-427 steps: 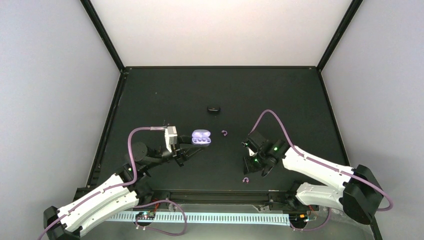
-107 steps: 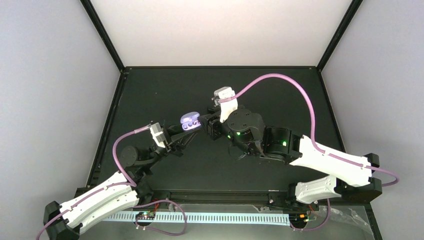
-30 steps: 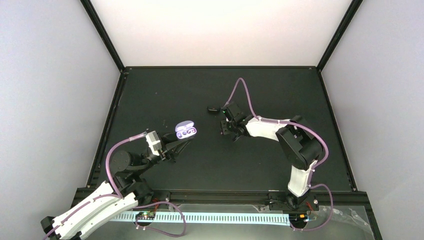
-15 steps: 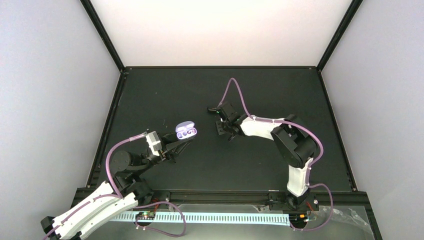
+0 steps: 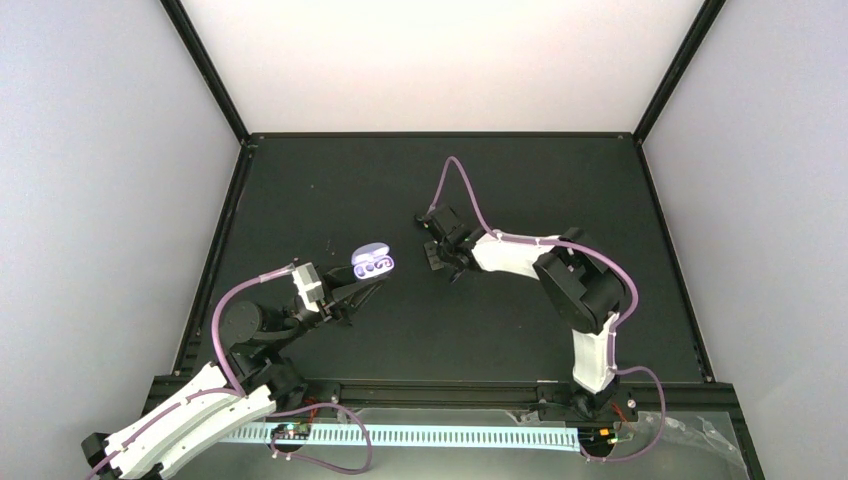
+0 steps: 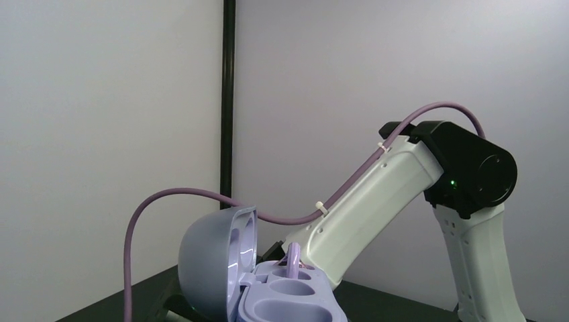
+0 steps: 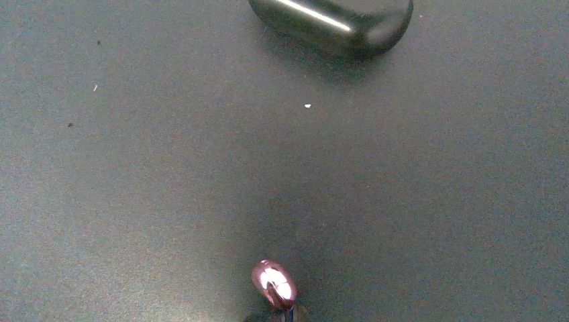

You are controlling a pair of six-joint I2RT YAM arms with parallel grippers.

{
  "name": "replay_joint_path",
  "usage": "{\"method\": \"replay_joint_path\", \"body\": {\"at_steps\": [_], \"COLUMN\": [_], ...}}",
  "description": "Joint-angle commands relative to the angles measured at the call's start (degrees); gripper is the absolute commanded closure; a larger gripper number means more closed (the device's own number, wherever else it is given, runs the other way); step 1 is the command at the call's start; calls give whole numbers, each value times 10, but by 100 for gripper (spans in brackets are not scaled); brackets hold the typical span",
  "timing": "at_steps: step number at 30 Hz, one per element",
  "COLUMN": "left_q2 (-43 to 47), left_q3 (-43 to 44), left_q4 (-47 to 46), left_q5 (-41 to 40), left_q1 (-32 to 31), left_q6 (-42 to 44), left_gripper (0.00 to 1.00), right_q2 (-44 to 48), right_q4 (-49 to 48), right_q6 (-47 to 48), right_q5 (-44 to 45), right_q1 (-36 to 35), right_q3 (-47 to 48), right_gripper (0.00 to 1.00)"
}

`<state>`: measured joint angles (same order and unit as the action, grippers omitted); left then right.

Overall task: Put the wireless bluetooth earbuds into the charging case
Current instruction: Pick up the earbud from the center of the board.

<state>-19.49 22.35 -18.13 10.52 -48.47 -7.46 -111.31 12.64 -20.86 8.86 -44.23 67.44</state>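
Observation:
The charging case (image 5: 372, 262) is pale lavender and stands open, held up off the table in my left gripper (image 5: 366, 281). In the left wrist view its lid (image 6: 209, 268) stands up at the left, and one glossy lavender earbud (image 6: 293, 259) sits in the far well of the base (image 6: 295, 303). The nearer wells look empty. My right gripper (image 5: 438, 257) is low over the table, right of the case. In the right wrist view a glossy pinkish earbud (image 7: 274, 283) sits at its fingertips (image 7: 287, 314), which look closed together under it.
A black glossy oval piece (image 7: 332, 20) lies on the dark table just beyond the right gripper; it also shows in the top view (image 5: 424, 218). The right arm's forearm and purple cable (image 6: 376, 201) rise behind the case. Black frame posts edge the table.
Over the last second my right gripper has slid a little to the left, toward the case. My left arm and the open case have stayed still.

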Motion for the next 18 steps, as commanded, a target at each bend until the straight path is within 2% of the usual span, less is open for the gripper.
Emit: {"method": "replay_joint_path", "body": {"at_steps": [1,10,18], "left_q2": [3,-1,-9], "left_q3": [9,8,8], "left_q4": [6,4,2], "left_q5": [6,11,14], "left_q1": [-1,-2,-2], "left_q6": [4,-2,-7], "left_gripper": [99,98,98], "right_q2": [10,156,388], "right_q4": [28,39,125], "right_q6": [4,27,93], "right_q5": [26,36,44], "right_q1": [-1,-13,-77], "right_q3": [-31,-87,-105], "right_gripper": [99,99,99]}}
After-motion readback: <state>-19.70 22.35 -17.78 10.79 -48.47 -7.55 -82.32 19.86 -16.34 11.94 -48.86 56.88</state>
